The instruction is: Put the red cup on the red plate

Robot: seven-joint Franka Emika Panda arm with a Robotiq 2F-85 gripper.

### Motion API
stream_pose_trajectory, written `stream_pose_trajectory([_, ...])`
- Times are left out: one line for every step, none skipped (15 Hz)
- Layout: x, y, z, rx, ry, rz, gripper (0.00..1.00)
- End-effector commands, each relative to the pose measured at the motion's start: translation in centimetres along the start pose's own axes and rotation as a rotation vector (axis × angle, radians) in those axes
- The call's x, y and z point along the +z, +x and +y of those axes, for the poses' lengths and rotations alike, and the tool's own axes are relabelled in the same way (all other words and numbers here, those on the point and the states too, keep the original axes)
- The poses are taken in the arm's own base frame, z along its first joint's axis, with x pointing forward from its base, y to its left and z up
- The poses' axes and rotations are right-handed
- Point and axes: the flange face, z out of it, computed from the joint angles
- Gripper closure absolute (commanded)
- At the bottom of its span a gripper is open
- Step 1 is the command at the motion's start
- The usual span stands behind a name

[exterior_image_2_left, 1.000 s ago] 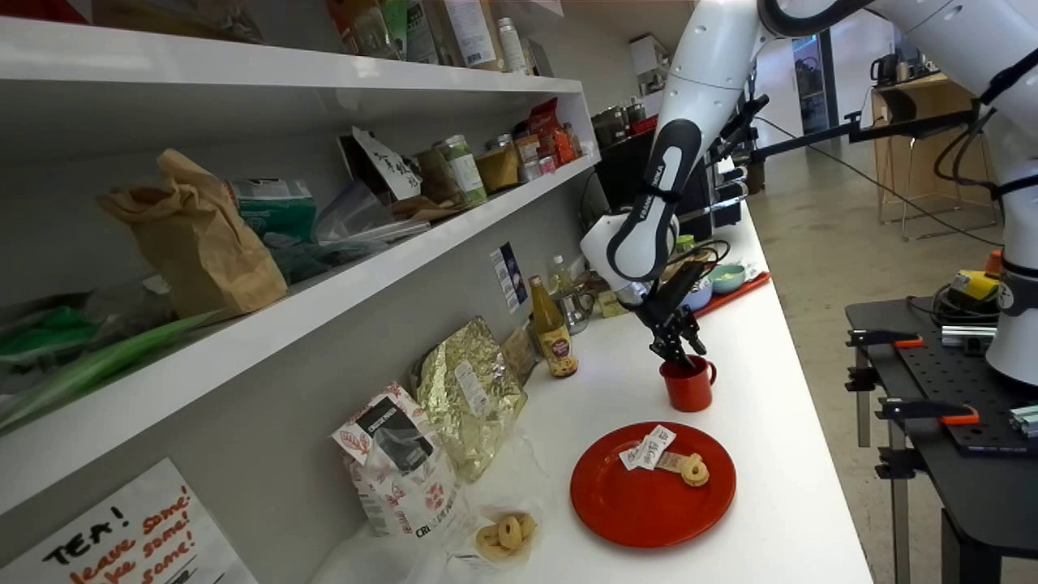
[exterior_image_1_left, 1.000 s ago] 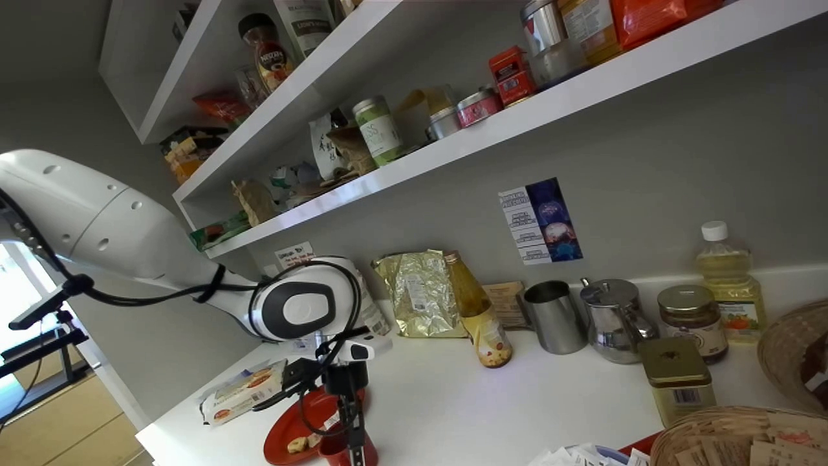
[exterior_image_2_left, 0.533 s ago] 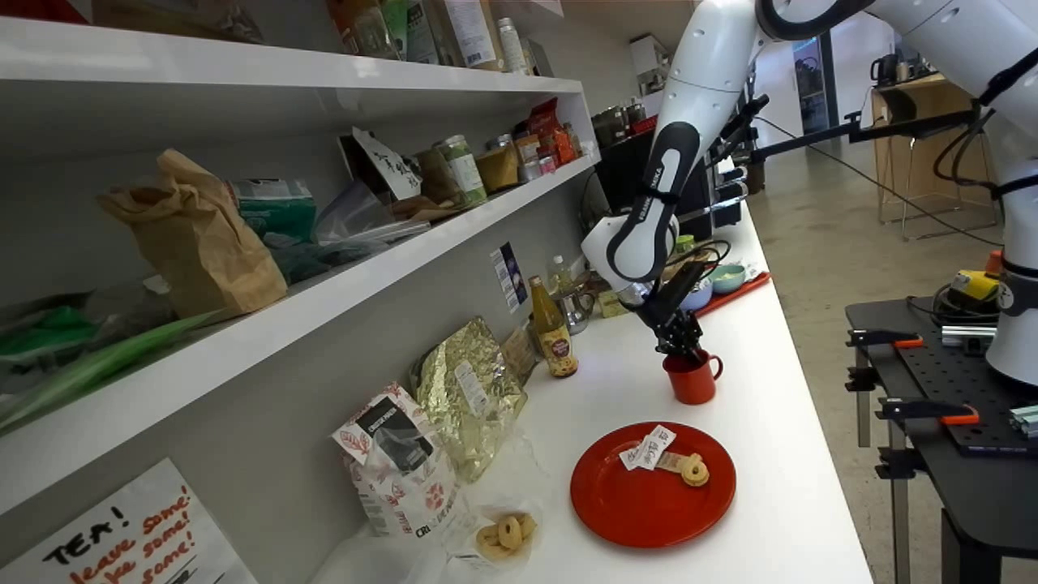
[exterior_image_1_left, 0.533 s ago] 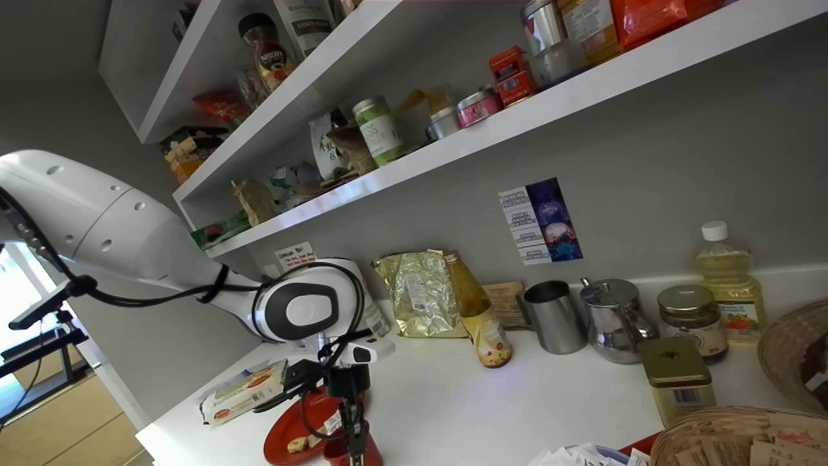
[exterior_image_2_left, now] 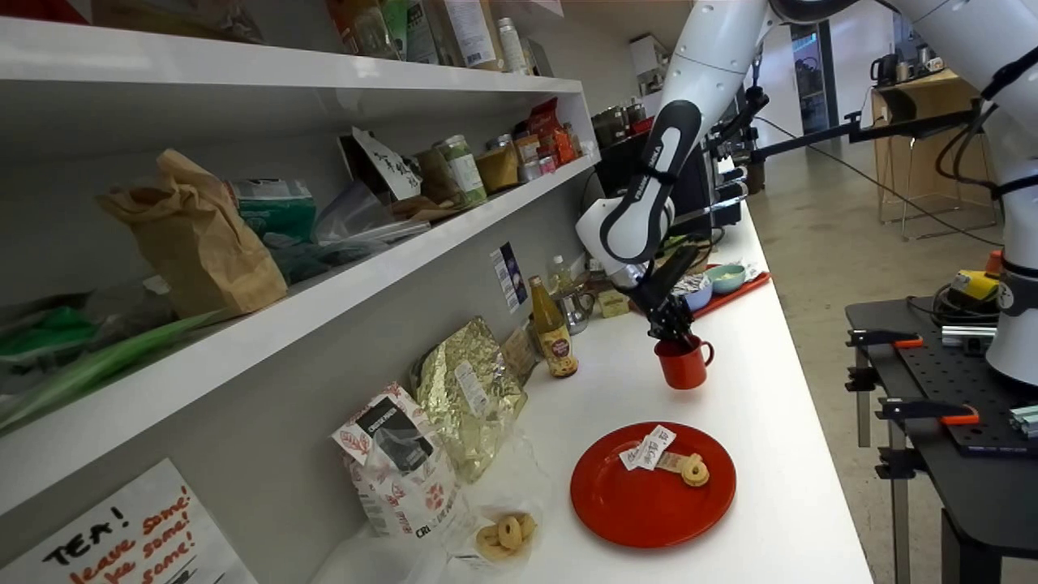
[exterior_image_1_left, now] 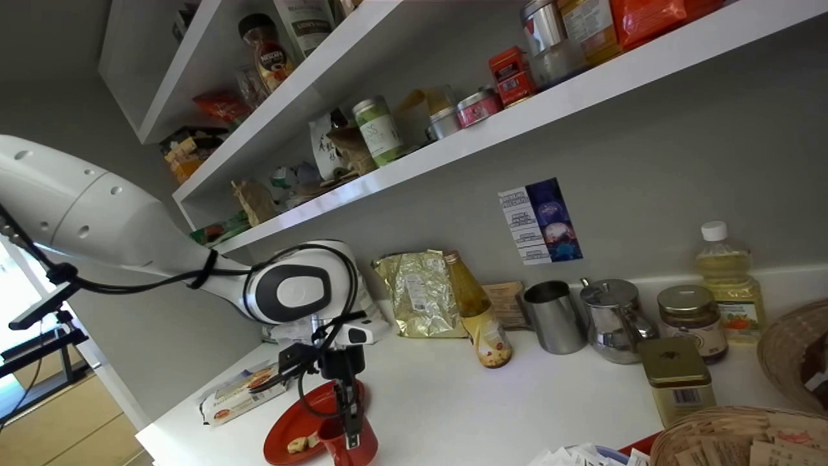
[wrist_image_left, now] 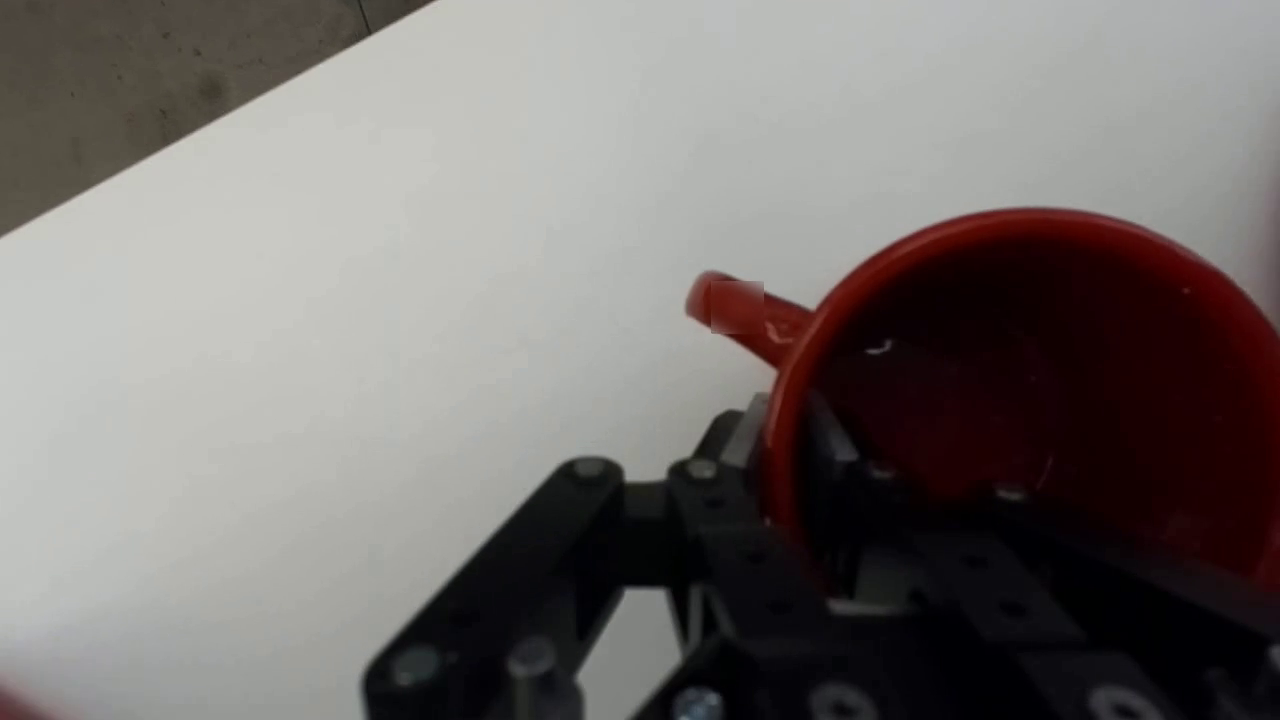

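Claw (wrist_image_left: 787,432) pointing down, pinching red cup (exterior_image_2_left: 682,367) by rim — white arm (exterior_image_2_left: 704,77) sloping down above.

I count one cup (exterior_image_2_left: 683,367), one plate (exterior_image_2_left: 632,519), one arm (exterior_image_2_left: 714,65) and two fingers (wrist_image_left: 745,432). The slips (exterior_image_2_left: 655,444) on the plate overlap, so can't give you a number there. On the tabletop (exterior_image_2_left: 778,438) I also get two bottles (exterior_image_1_left: 480,310), one jug (exterior_image_1_left: 555,320), one teapot (exterior_image_1_left: 611,320), one jar (exterior_image_1_left: 691,317), one tin (exterior_image_1_left: 679,380), two baskets (exterior_image_1_left: 711,421), two bowls (exterior_image_2_left: 730,285) and one gold bag (exterior_image_2_left: 462,389). Two clamps (exterior_image_2_left: 912,410) as well, plus one poster (exterior_image_1_left: 540,221) and one sign (exterior_image_2_left: 134,539). The shelves (exterior_image_2_left: 284,66) are way too crammed for me to tally, honestly.
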Motion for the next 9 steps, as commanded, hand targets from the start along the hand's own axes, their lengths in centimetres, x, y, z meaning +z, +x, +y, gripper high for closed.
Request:
stream_pose_trajectory([-4.6,-2.4,-0.7,-0.046,0.013,0.040,0.98])
stream_pose_trajectory([-5.6,-2.9,-1.2,-0.055,0.010,0.054,0.98])
stream_pose_trajectory([-6.8,-3.6,-2.0,-0.068,0.006,0.069,0.98])
stream_pose_trajectory([-7.9,-4.1,-2.7,-0.084,0.005,0.081,0.98])
stream_pose_trajectory([-9.1,-4.9,-3.7,-0.105,0.004,0.092,0.98])
stream_pose_trajectory([-10.0,-5.6,-4.8,-0.124,0.003,0.101,0.98])
stream_pose_trajectory([-10.9,-6.4,-6.2,-0.146,0.002,0.110,0.98])
stream_pose_trajectory([-11.6,-7.4,-7.6,-0.167,0.000,0.118,0.98])
stream_pose_trajectory([-12.2,-8.6,-9.6,-0.191,-0.007,0.124,0.98])
